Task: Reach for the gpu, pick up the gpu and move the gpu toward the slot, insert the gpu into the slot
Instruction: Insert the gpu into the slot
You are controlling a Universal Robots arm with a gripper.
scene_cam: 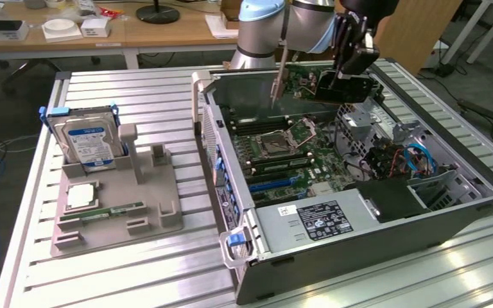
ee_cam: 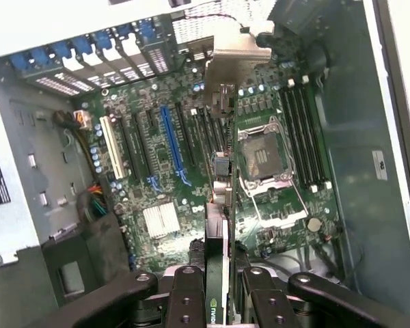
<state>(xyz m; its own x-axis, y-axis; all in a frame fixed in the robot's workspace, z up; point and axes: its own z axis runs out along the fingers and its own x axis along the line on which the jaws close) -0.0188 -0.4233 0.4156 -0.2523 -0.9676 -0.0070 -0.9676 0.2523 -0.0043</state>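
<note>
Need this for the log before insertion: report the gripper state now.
Gripper: jaws closed on the gpu, holding it above the open computer case.

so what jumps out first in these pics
The open case with its motherboard bare, mid-table. Over its far end the gripper holds the gpu in the air. On the exterior view's left, a hard drive stands upright in a grey rack.

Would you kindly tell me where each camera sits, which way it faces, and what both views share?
Exterior view: off the arm, raised, looking down over the table at the open computer case; arm and gripper holding the gpu show.
Wrist view: on the wrist, looking down onto the motherboard; fingers clamp the gpu.
Shared: gpu, motherboard, CPU socket.
</note>
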